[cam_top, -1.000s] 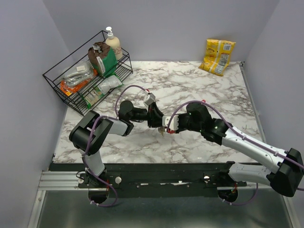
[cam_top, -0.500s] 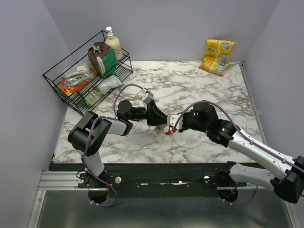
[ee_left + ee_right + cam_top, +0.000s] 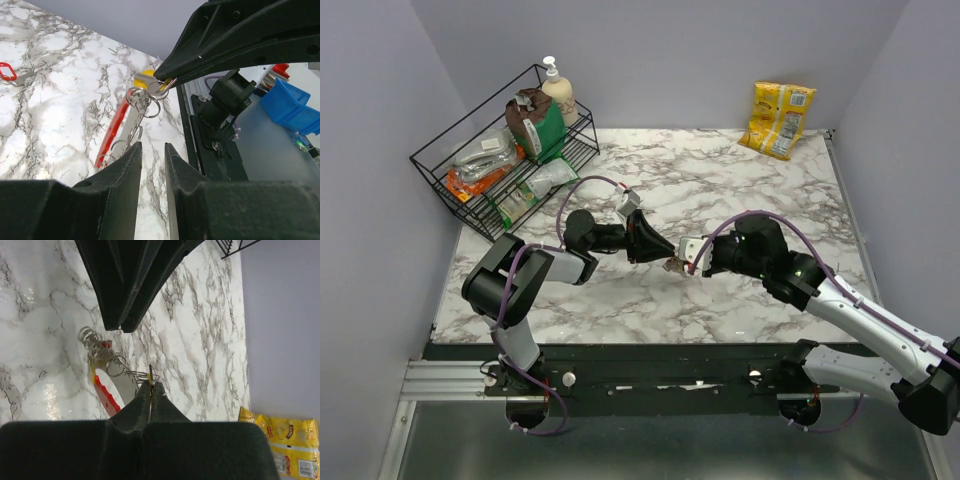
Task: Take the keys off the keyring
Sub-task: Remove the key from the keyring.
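Note:
My right gripper [image 3: 151, 384] is shut on the yellow-headed key [image 3: 148, 80], held edge-on between its fingertips. From that key the keyring [image 3: 145, 98] hangs as a cluster of thin metal rings, with a red strap [image 3: 111, 134] and a flat silvery key [image 3: 125, 388] dangling over the marble. My left gripper [image 3: 153, 145] sits just below and beside the bunch, jaws a little apart with only marble showing between them. From above, both grippers meet at the bunch [image 3: 673, 264] in mid-table.
A small red-headed key [image 3: 6, 71] lies alone on the marble tabletop [image 3: 760, 190]. A black wire basket [image 3: 500, 170] with packets and a soap bottle [image 3: 558, 88] stands at the back left. A yellow bag [image 3: 778, 118] lies at the back right.
My right gripper has moved slightly up and to the right with the key bunch. The left gripper has stayed nearly in place. Neither gripper's jaw gap has visibly changed.

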Controlling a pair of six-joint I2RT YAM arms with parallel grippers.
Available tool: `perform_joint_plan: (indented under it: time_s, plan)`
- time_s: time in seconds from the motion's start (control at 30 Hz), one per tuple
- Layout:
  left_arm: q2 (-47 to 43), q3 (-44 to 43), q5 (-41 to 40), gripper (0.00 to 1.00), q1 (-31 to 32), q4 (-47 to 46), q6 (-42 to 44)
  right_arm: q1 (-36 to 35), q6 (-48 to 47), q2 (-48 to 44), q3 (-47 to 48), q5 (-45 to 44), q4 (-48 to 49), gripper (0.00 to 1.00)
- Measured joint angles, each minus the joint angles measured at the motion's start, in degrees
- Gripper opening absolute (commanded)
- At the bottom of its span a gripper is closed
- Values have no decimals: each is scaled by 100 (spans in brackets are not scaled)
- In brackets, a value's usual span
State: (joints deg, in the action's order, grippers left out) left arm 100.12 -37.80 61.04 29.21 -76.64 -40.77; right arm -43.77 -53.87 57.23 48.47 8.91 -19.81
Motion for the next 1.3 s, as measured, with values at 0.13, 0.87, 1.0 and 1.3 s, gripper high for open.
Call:
perform_joint_plan:
  time_s: [0.13, 0.87, 1.0, 1.3]
  plan:
    - [0, -2, 0, 35, 0, 0, -4, 0, 7, 17, 2, 118, -46, 1]
    - [225, -13, 127, 36, 79, 0, -330, 2, 66, 28, 529, 1537, -1115, 1]
    - [282, -13, 166, 36, 125, 0, -404, 2, -96, 52, 761, 1735, -1478, 1]
    - [275, -13, 164, 36, 129, 0, -275, 2, -730, 155, 1464, 1928, -2520, 3]
